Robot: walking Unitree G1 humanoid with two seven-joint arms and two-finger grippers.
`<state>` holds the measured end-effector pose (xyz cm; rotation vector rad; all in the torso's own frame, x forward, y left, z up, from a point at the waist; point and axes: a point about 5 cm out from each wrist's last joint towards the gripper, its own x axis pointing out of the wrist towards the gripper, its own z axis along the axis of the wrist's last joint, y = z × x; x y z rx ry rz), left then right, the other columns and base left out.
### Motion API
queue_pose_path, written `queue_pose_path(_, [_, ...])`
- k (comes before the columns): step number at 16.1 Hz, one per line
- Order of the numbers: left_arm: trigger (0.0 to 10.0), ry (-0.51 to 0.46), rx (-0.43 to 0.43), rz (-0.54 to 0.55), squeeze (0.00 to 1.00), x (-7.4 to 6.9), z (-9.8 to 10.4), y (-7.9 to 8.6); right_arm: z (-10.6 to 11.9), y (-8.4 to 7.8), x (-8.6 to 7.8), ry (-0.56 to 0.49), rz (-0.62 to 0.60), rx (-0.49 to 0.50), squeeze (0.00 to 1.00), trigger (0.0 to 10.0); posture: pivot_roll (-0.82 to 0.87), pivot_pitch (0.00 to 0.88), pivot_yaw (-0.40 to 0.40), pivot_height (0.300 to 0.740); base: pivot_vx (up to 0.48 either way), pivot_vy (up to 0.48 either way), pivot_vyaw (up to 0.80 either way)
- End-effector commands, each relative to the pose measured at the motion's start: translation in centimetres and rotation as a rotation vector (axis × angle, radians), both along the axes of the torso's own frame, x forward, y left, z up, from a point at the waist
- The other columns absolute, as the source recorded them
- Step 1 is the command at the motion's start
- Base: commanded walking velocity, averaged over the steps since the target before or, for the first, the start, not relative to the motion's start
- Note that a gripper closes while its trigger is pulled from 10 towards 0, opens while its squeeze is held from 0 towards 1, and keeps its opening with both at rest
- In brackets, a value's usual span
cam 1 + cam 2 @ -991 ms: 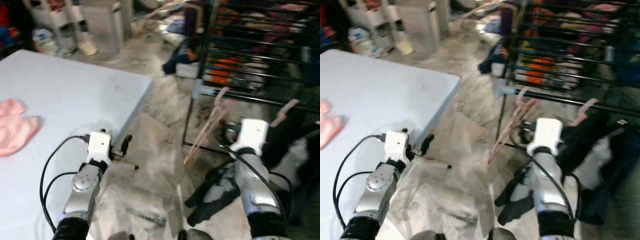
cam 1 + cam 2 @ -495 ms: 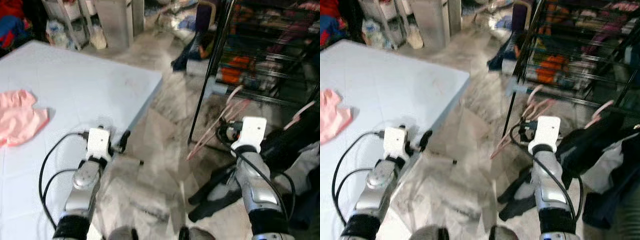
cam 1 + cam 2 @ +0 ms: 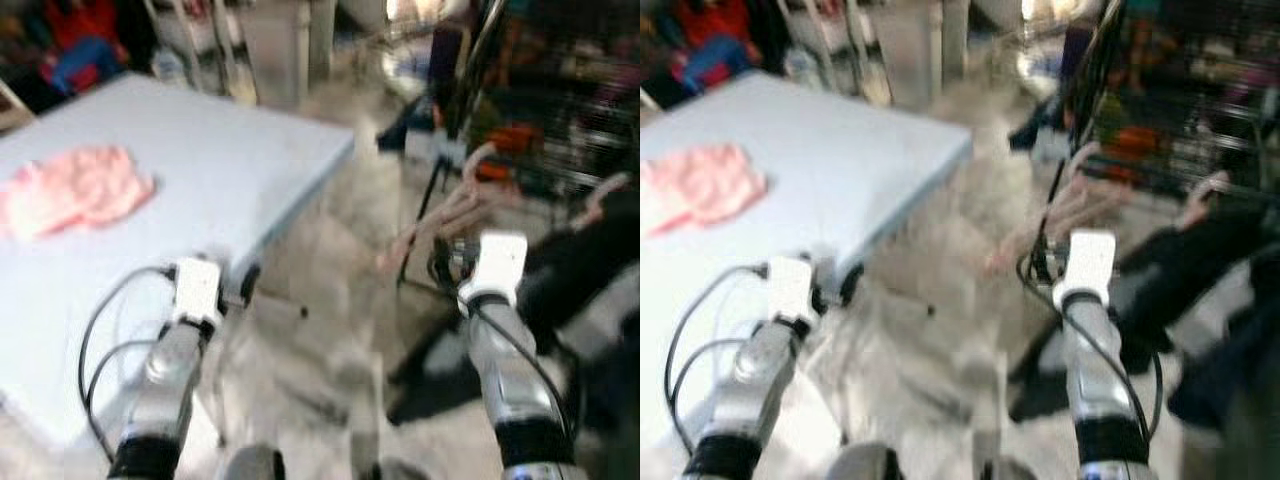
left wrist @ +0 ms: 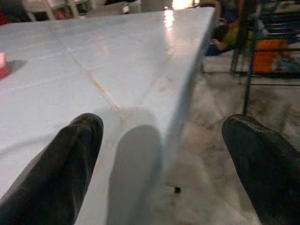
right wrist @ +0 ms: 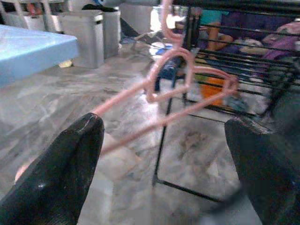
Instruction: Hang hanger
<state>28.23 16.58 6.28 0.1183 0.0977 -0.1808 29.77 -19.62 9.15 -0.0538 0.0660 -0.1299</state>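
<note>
— Right wrist view: pink hanger [image 5: 187, 79] hooked on the drying rack [image 5: 262, 28] rail, in the middle. Right gripper [image 5: 161, 154] spread wide, holding nothing, just short of it.

— Hung already, by the look. Left gripper [image 4: 164, 154]?

— Open too, empty, near the blue tabletop [image 4: 117, 61] edge; pink cloth [image 3: 75, 190] far left.

— Next: back off clear, check hook seated.

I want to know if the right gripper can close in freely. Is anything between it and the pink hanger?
Nothing visible. The hanger hangs on the rack straight ahead of the open right gripper, with only floor below.
</note>
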Motion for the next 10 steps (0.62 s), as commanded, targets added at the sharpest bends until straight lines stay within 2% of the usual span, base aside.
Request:
queue_pose_path(1, [10.0,0.005,0.018,0.006,0.00,0.2,0.1,0.3,0.1,0.2,0.2,-0.001,-0.006,0.006,0.00,10.0,-0.02,0.000,0.028,0.740,-0.296,0.000,0.00])
queue_pose_path(4, [10.0,-0.033,0.033,0.023,0.00,0.6,1.2,0.4,0.5,0.5,0.5,-0.016,0.000,0.016,0.00,10.0,0.01,0.000,0.034,0.740,-0.284,0.000,0.00])
queue_pose_path(6, [10.0,-0.038,0.041,0.032,0.00,0.5,1.4,0.7,0.8,2.0,0.8,-0.034,0.048,0.017,0.00,10.0,0.01,0.000,0.038,0.740,-0.266,0.000,0.00])
queue_pose_path(8, [10.0,-0.032,0.047,0.031,0.00,0.3,1.2,0.8,1.1,2.5,0.9,-0.046,0.069,-0.010,0.00,10.0,0.01,0.000,0.033,0.740,-0.259,0.000,0.80])
queue_pose_path(10, [10.0,-0.022,0.058,0.030,0.00,0.2,0.9,0.7,1.0,2.3,0.9,-0.039,0.064,-0.015,0.00,10.0,0.01,0.000,0.033,0.740,-0.124,0.000,0.80])
